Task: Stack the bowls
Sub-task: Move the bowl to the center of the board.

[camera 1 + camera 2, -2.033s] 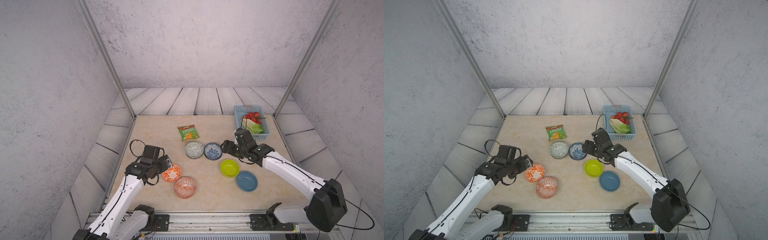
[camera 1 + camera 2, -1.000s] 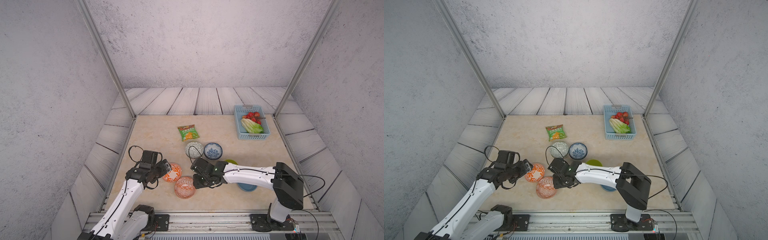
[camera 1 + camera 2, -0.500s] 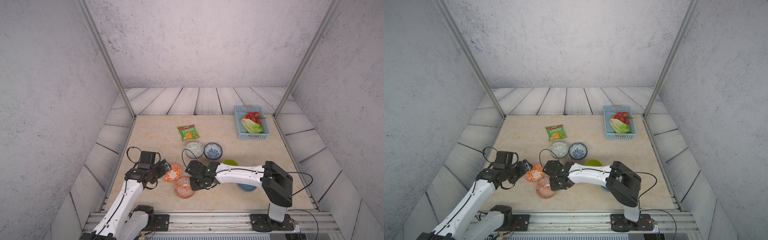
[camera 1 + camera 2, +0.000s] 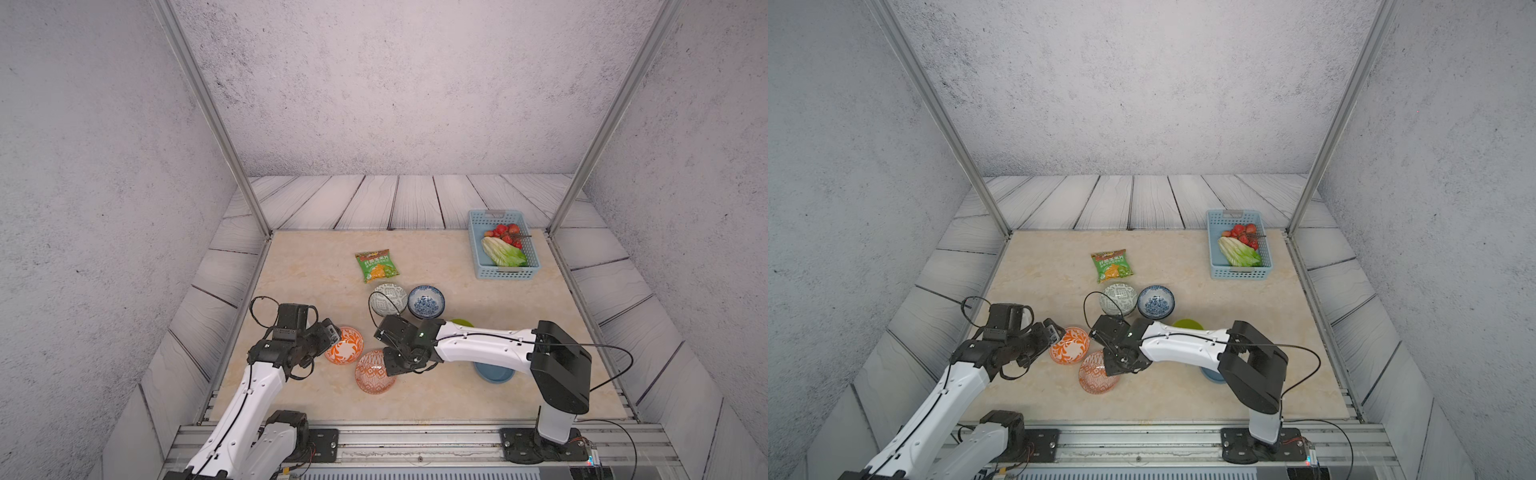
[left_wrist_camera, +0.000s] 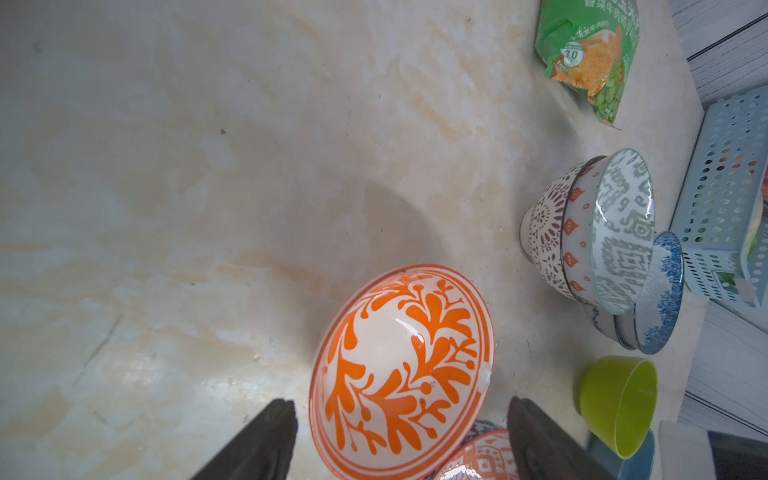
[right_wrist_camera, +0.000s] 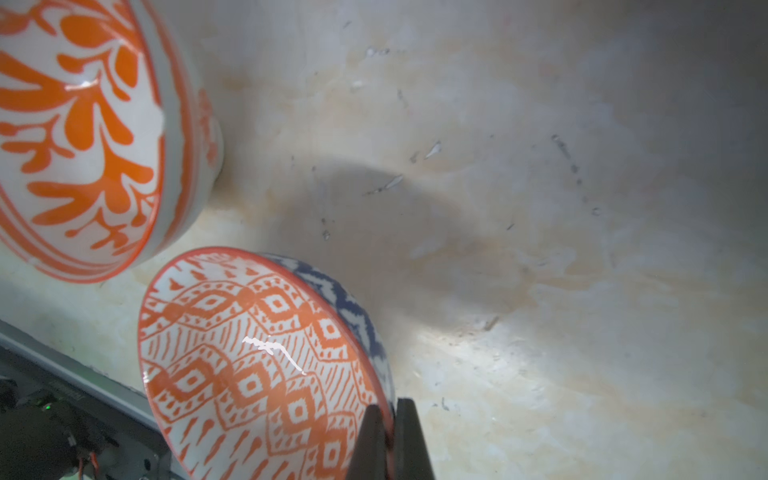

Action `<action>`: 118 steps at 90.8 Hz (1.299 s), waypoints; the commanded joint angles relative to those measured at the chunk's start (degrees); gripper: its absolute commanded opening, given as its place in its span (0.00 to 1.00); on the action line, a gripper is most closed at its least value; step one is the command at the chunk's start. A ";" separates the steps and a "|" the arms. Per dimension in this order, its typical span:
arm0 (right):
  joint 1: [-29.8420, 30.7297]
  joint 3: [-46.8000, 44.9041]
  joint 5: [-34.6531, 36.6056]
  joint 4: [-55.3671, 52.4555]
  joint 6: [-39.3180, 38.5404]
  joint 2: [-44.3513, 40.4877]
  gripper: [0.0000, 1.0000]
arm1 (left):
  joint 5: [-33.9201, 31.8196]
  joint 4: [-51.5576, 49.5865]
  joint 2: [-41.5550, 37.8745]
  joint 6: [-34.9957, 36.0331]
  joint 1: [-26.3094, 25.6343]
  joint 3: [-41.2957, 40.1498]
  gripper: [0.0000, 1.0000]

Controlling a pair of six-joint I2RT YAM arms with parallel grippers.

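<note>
Right pincer (image 6: 388, 409) has swung across, nipping the orange diamond bowl (image 6: 257, 365); left pincer (image 5: 401, 403) seemingly stays wide.

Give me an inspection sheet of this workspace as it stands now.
Surface: beige marble tabletop, lightly scuffed.
Job's things: orange floral bowl alone; orange diamond bowl nested in a blue-patterned bowl; grey geometric bowl nested in a latticed bowl; blue floral bowl; lime bowl and plain blue bowl partly hidden by the right arm.
Clutter: snack bag; basket holding lettuce and red fruit.
Grippers: left gripper open beside the orange floral bowl; right gripper shut on the orange diamond bowl's rim.
Cables: black cable loops at both wrists.
Surroundings: grey walls, metal posts, plank floor.
</note>
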 commanded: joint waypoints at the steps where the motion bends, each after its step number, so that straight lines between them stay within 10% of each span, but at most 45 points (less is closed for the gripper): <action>1: -4.02 -2.79 1.32 -0.24 -0.08 -2.65 0.00 | 0.68 0.57 -0.69 0.53 0.67 -0.88 0.86; 118: -11.19 0.48 -0.86 3.36 -2.52 4.06 0.00 | 7.72 5.69 0.52 1.45 5.75 -3.42 0.85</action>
